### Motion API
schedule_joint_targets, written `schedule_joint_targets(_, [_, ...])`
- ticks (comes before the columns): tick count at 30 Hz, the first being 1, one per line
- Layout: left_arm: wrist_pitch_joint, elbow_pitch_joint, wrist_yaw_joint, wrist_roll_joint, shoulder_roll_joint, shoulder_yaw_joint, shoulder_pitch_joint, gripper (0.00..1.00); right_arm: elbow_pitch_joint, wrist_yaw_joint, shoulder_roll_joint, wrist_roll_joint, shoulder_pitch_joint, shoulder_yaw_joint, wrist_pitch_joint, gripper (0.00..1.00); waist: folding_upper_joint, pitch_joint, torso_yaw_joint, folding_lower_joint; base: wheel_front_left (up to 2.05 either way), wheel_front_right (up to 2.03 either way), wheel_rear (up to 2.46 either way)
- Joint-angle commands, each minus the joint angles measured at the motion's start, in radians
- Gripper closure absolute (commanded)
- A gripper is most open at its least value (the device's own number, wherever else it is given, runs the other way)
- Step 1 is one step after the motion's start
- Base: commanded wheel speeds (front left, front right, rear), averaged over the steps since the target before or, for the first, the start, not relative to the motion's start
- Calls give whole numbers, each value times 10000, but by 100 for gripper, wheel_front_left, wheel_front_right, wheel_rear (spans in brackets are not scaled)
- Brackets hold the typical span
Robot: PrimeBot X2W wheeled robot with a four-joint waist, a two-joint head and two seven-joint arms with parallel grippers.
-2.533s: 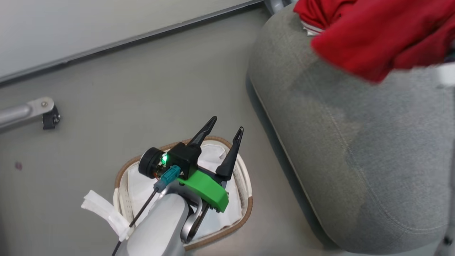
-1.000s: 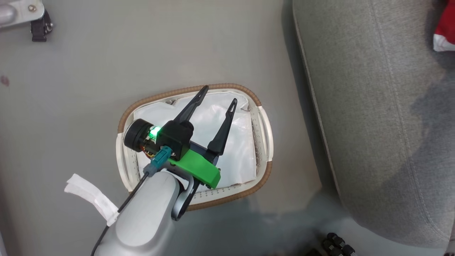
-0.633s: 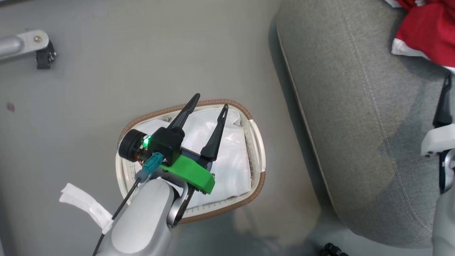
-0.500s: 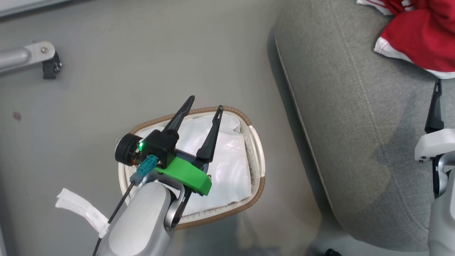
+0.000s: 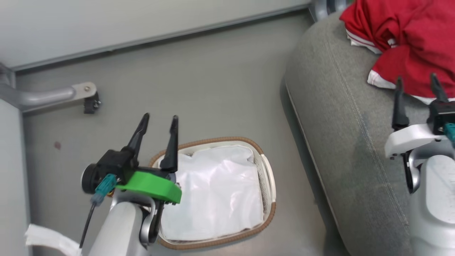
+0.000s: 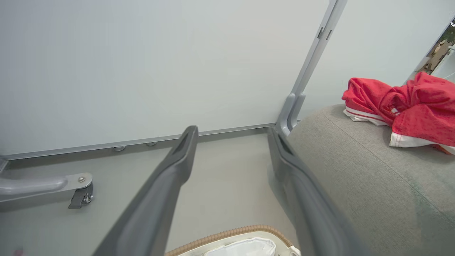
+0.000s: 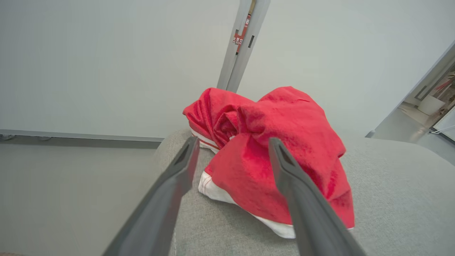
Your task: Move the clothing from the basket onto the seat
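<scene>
Grey floor under a pale wall fills the left of the head view. The basket stands on it at near centre, its white liner lying bare. The left gripper hovers over the basket's left rim, fingers spread and empty, pointing toward the wall. On the right, the seat carries the clothing, heaped at its far end. The right gripper is above the seat, fingers apart and holding nothing, their tips at the heap's near white hem. That makes it much the nearer arm. The heap is cut off by the picture's right edge.

From the left wrist, the open fingers aim at the foot of the wall. The heap lies far off to the right, and a sliver of basket rim shows at the bottom.

From the right wrist, the heap sits straight ahead between the spread fingers, its length running from far left to near right. The two garments are bunched together and I cannot tell where one ends. Whether the tips touch the fabric is also unclear.
</scene>
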Motion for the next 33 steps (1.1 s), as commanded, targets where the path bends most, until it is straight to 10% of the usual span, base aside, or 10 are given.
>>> schedule_joint_targets(1, [0, -68, 75, 24, -5, 202, 288, 0, 64, -14, -25, 184, 240, 168, -5, 0, 0, -857, 640, 1, 0, 0, 0])
schedule_joint_targets(33, [1, -235, 403, -809, -15, 1704, 2956, 0, -595, -14, -25, 3117, 3468, 2856, -5, 0, 0, -2559, 1497, 1, 0, 0, 0])
